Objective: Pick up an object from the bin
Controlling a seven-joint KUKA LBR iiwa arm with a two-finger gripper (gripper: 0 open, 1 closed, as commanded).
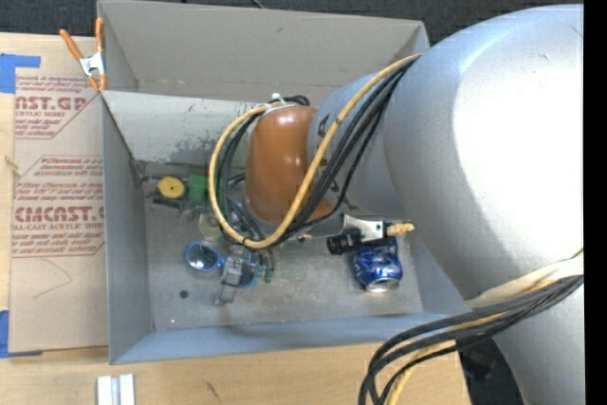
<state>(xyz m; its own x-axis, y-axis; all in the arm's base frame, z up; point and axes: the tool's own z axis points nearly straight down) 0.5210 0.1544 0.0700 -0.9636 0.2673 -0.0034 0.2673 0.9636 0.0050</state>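
Observation:
My gripper (pixel 235 272) reaches down onto the bin floor at front centre-left, below the arm's orange cover. A small blue round piece (pixel 199 256) lies just to its left, nearly touching. A small green and blue bit (pixel 259 271) sits right against its right side. What lies directly under the gripper is hidden by its body.
A yellow disc (pixel 171 188) and a green object (pixel 197 192) lie by the left wall, further back. A crushed blue can (pixel 377 266) and a black-and-white bottle with an orange tip (pixel 368 232) lie at the front right. The arm covers the bin's right half.

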